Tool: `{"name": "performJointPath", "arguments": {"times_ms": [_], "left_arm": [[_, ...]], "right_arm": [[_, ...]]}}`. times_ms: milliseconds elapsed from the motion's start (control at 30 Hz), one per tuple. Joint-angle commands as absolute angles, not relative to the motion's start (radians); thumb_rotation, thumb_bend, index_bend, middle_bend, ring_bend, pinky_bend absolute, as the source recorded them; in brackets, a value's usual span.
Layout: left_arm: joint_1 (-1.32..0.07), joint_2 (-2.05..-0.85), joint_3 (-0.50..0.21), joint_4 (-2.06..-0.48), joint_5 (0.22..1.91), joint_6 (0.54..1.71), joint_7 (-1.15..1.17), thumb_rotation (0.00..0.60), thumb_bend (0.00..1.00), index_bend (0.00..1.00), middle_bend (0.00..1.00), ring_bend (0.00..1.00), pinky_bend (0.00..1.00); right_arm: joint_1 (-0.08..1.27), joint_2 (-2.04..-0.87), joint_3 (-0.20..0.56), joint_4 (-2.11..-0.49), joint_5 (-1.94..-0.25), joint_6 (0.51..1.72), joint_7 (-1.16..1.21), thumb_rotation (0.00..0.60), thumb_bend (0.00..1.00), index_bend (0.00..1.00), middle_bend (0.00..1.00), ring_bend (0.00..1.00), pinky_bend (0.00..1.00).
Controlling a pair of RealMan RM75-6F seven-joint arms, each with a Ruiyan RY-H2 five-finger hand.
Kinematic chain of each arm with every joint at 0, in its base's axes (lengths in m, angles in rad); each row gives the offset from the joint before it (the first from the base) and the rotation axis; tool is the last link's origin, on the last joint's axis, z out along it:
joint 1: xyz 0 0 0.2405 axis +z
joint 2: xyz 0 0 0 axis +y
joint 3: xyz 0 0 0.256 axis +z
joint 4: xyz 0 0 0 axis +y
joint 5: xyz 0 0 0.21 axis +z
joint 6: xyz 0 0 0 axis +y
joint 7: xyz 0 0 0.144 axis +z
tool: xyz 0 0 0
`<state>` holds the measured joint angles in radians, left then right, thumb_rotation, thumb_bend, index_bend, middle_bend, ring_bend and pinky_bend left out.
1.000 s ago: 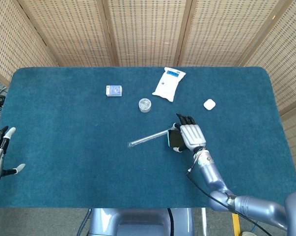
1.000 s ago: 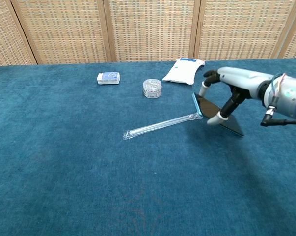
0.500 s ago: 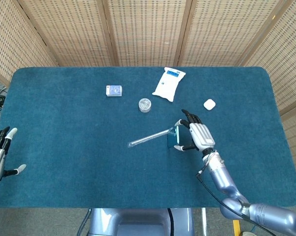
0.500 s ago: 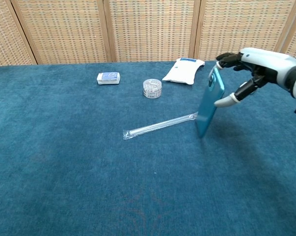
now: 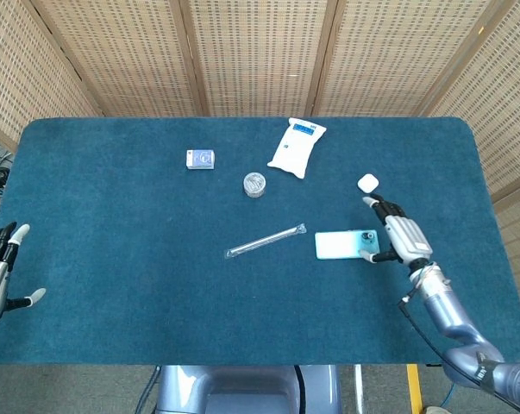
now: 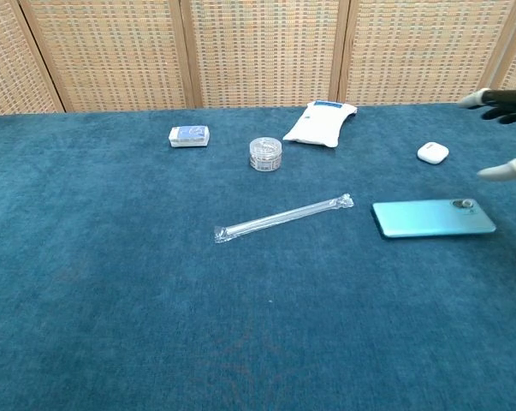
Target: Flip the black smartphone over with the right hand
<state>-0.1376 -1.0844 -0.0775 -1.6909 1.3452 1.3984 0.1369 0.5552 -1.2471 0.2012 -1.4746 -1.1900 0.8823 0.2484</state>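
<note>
The smartphone (image 5: 347, 245) is shown lying flat on the blue-carpeted counter (image 5: 113, 259), right of centre and nearer the right edge than the left, with its teal back and camera lens turned upward; the lens end is directed toward the right edge. In the chest view the smartphone (image 6: 434, 217) is seen lying level, with no part raised.

The right robot hand (image 5: 397, 235) is positioned just beside the lens end of the smartphone, its fingers spread apart and nothing held in them; whether a fingertip touches the phone's edge cannot be told. In the chest view only the fingertips of this hand (image 6: 503, 137) are caught at the right border of the frame, above the counter surface.

The left robot hand (image 5: 1, 267) is seen over the left edge of the counter, fingers apart and empty.

A clear plastic-wrapped straw (image 5: 265, 241) is laid diagonally near the counter's centre, its right end close to the smartphone but apart from it. A small round transparent container (image 5: 255, 184) is placed behind the straw, and a white pouch (image 5: 297, 147) is set toward the far edge. A small blue-and-white box (image 5: 200, 159) lies left of the container. A white earbud case (image 5: 368, 183) rests behind the right robot hand.
</note>
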Motion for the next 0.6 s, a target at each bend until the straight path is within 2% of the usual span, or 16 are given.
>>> {"name": "performJointPath", "arguments": {"times_ms": [33,133,233,467,600], "left_arm": [[-0.136,-1.083,-0.076,-1.692,1.350,1.401,0.134,0.600,0.00,0.00,0.00,0.00,0.00],[-0.135,-1.081,-0.073,-1.695,1.357,1.404,0.133,0.600,0.00,0.00,0.00,0.00,0.00],[-0.134,-1.082,-0.069,-1.698,1.369,1.410,0.137,0.600,0.00,0.00,0.00,0.00,0.00],[-0.126,-1.093,-0.054,-1.686,1.414,1.435,0.144,0.600,0.00,0.00,0.00,0.00,0.00],[-0.120,-1.095,-0.046,-1.684,1.436,1.447,0.138,0.600,0.00,0.00,0.00,0.00,0.00]], "right_arm": [[0.521,-1.208,0.177,-1.426,-1.232,0.881,0.319,0.600,0.26,0.00,0.00,0.00,0.00],[0.495,-1.182,0.164,-1.406,-1.270,0.907,0.366,0.600,0.26,0.00,0.00,0.00,0.00],[0.450,-1.148,0.138,-1.402,-1.344,0.992,0.387,0.600,0.24,0.00,0.00,0.00,0.00],[0.300,-1.141,0.079,-1.413,-1.487,1.315,0.240,0.600,0.02,0.00,0.00,0.00,0.00],[0.228,-1.153,0.051,-1.440,-1.542,1.452,0.148,0.600,0.00,0.00,0.00,0.00,0.00]]}}
